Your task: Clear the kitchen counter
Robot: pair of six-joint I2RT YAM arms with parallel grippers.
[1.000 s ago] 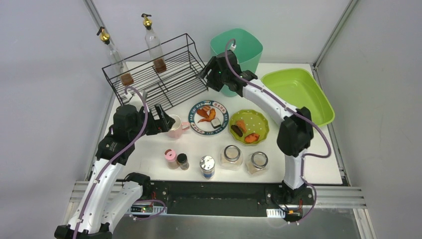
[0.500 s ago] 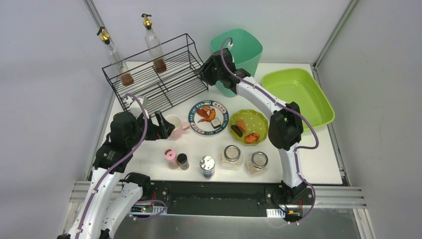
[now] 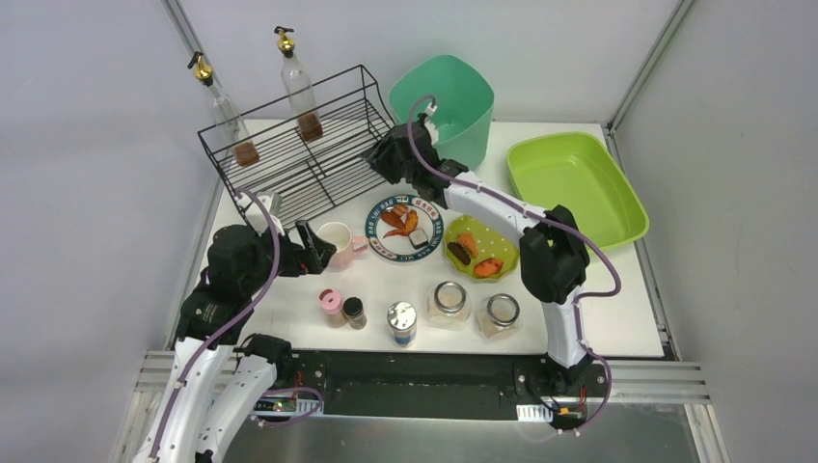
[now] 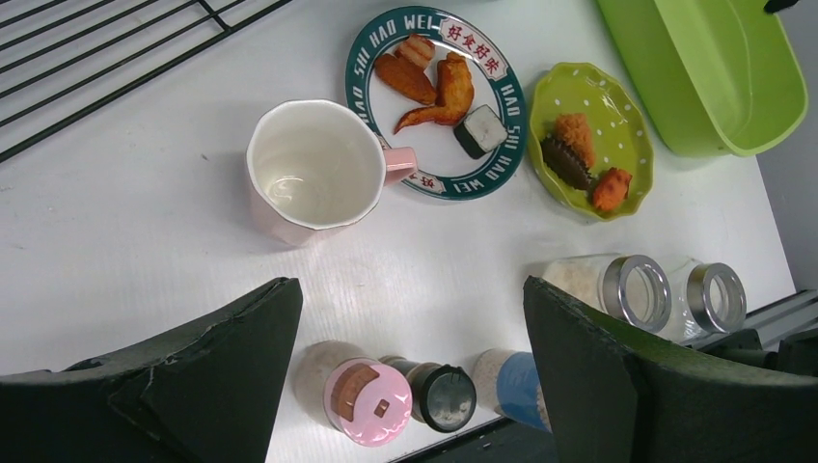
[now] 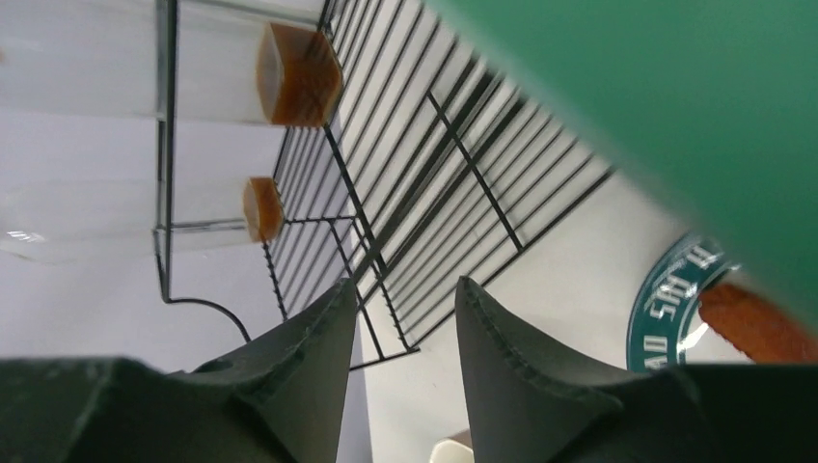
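- Crockery, jars and shakers crowd the kitchen counter [image 3: 617,313], the wide white matte tabletop that bears everything here and spreads beneath both arms.
- Left gripper [image 4: 410,289] hovers well above the counter's left part with its jaws spread wide and nothing between them. It is aimed at the pale pink ceramic mug [image 4: 313,169].
- That mug stands upright just beyond the fingertips, its handle turned toward the round plate with a dark teal lettered rim [image 4: 434,96]. I judge the wide spread is meant to take in the mug's whole body.
- Bare counter shows in the gap between the left jaws in the left wrist view, and the small capped shakers [image 4: 367,400] show in the lower part of that gap.
- Right gripper [image 3: 378,162] reaches to the far side, between the black wire rack [image 3: 299,145] and the teal-green plastic bin [image 3: 444,101].
- Its wrist view shows jaws set only a little apart with nothing in the gap, and the bin's wall close beside the camera. Whether a finger touches the bin I cannot tell.
- Counter surface shows beyond the right fingertips as a pale strip by the rack's foot.
- Lime-green plastic tray [image 3: 574,183] sits at the counter's right end, a likely home for the dishes.
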